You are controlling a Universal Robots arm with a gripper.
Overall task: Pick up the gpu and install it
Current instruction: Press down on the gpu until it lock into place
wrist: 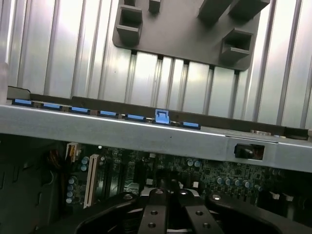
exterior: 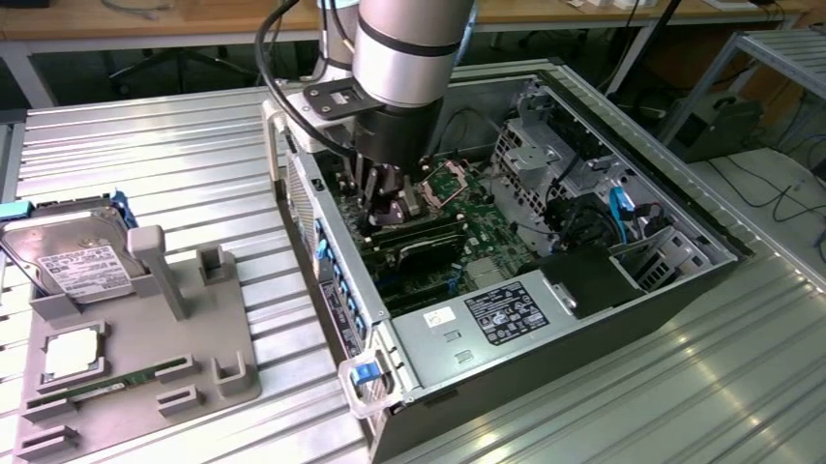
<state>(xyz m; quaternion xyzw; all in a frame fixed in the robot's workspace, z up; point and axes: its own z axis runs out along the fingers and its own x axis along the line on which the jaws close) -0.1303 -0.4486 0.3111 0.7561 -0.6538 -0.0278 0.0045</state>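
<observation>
Inside the open grey desktop computer case [exterior: 516, 319], lying on its side on the ribbed silver metal table [exterior: 168, 155], the robot arm's dark gripper [exterior: 389, 215] hangs low over the green motherboard [exterior: 485, 232]. Its fingers [wrist: 155, 214] are pressed together, with no gap visible between them in the wrist view. The gpu [exterior: 420, 242], a thin black-faced card, lies just below and beside the fingertips, set down among the motherboard's slots toward the case wall on the exterior view's left; whether the fingers pinch its edge or merely touch it cannot be told. That wall carries a row of small blue plastic clips [wrist: 107, 113], and a larger blue latch [exterior: 369, 375] sits at the near corner of the case. A silver power supply box with a white and black label [exterior: 497, 314] fills the near end of the case, and a blue cable [exterior: 617, 208] runs through the drive bays on the exterior view's right.

On the table to the exterior view's left, well apart from the case, a grey plastic parts holder [exterior: 193, 338] with upright posts and small pockets rests flat. A silver boxy hard drive with a white label [exterior: 72, 261] leans in its far slot, a square silver processor chip [exterior: 72, 356] lies in a pocket nearer, and a narrow green memory stick [exterior: 110, 385] sits along its near edge.
</observation>
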